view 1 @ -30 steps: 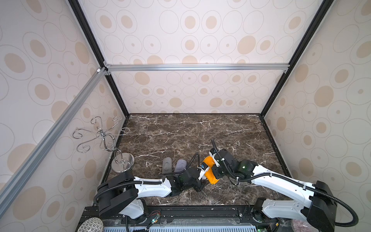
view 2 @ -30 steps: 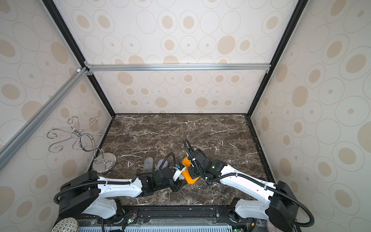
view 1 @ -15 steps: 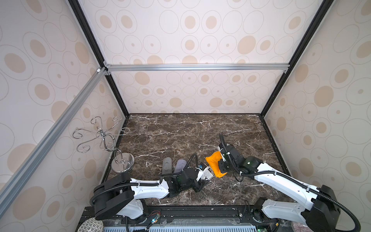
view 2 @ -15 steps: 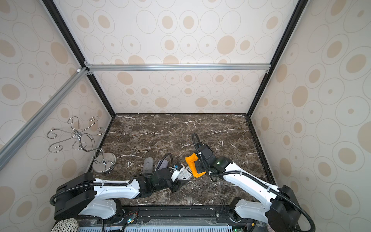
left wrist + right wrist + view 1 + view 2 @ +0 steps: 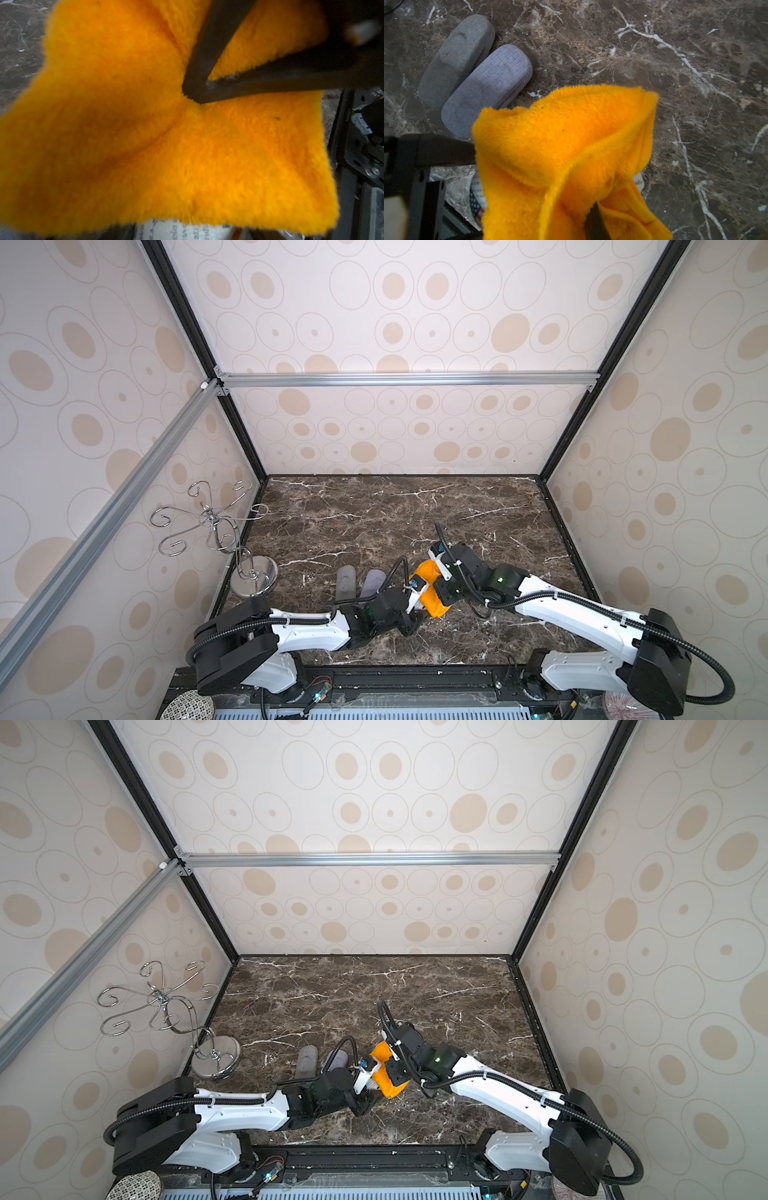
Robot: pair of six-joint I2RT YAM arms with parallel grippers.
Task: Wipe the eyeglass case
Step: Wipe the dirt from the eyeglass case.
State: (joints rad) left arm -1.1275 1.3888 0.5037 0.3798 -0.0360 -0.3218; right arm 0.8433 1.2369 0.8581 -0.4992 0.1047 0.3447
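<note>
Near the front edge of the counter (image 5: 374,514), in both top views, my left arm (image 5: 307,628) and right arm (image 5: 561,605) meet at a bunched orange cloth (image 5: 434,603). Just left of it a darker grey eyeglass case (image 5: 345,583) and a paler grey eyeglass case (image 5: 372,581) lie side by side, their long sides touching, with my left arm crossing their near ends. A chrome hook stand (image 5: 254,574) sits further left by the wall; a top view shows it too (image 5: 216,1056), along with the cloth (image 5: 390,1085) and both cases (image 5: 306,1060) (image 5: 338,1057). From my left wrist, the cloth (image 5: 145,145) fills nearly everything. My right jaws are closed to a point with their tips against it, where a crease starts. A white printed thing (image 5: 166,229) peeks out under the cloth's edge; I cannot tell what it is. From my right wrist, my right jaws are closed tight with the cloth (image 5: 560,145) gathered in them. Both cases (image 5: 456,58) (image 5: 488,87) rest untouched on the counter beyond it, and the white printed thing (image 5: 477,199), bearing a small flag, shows beneath the cloth.
</note>
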